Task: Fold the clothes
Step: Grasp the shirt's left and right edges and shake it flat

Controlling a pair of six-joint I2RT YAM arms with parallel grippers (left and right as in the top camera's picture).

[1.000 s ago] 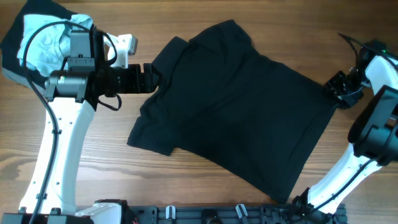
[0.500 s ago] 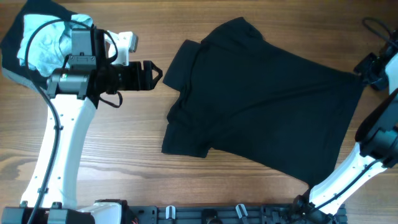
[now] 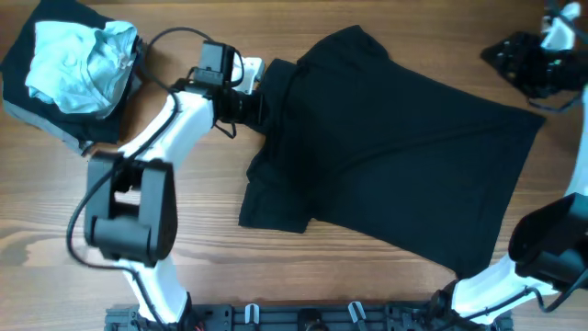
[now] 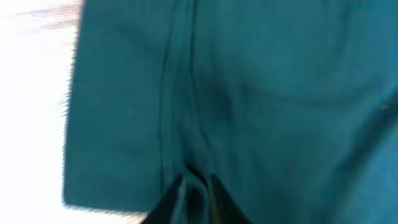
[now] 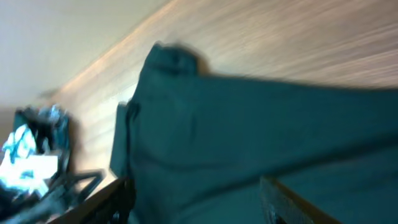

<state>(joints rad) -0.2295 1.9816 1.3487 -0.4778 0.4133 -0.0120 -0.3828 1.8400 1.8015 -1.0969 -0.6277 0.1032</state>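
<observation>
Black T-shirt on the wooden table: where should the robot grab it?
Probably the black T-shirt's far hem corner, coming in from the right with the open right gripper. The cloth lies flat, so only that outer edge offers a pinch.

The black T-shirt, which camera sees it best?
The overhead view: the whole black T-shirt lies spread on the table there. The left wrist view shows only a blurred close-up of its cloth, and the right wrist view only a blurred part.

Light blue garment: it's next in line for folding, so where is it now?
The light blue garment lies crumpled at the overhead view's far left, atop a dark cloth, left of the left gripper and the black T-shirt.
</observation>
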